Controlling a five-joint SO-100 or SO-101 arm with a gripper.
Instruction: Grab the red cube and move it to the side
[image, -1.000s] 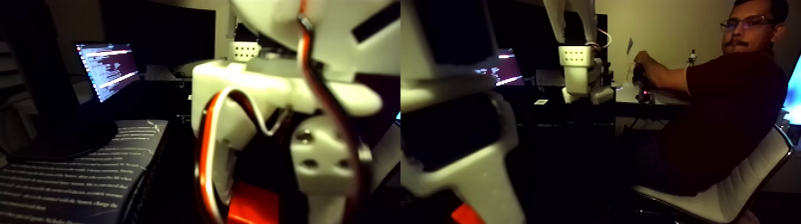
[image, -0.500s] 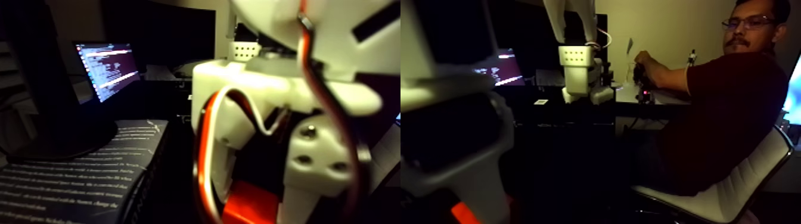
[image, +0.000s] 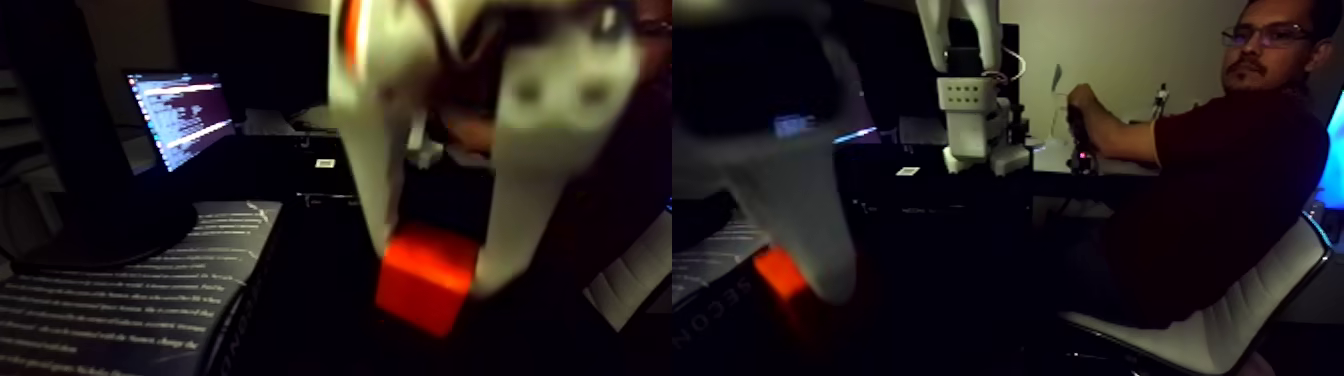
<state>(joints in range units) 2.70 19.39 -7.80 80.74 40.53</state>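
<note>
Carry step, I reckon: my white gripper (image: 430, 262) is clamped on the red cube (image: 424, 284), hanging right of the book (image: 120, 290), so next I swing sideways and lower.

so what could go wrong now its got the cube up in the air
The red cube sits tilted at the very tips of the jaws of the gripper, so it may twist free and drop. The frame is blurred, which hints at a fast move that could shake it loose. The book lies close beside it.

red cube (image: 425, 278) tilted, clamped between white fingers (image: 372, 190)
</note>
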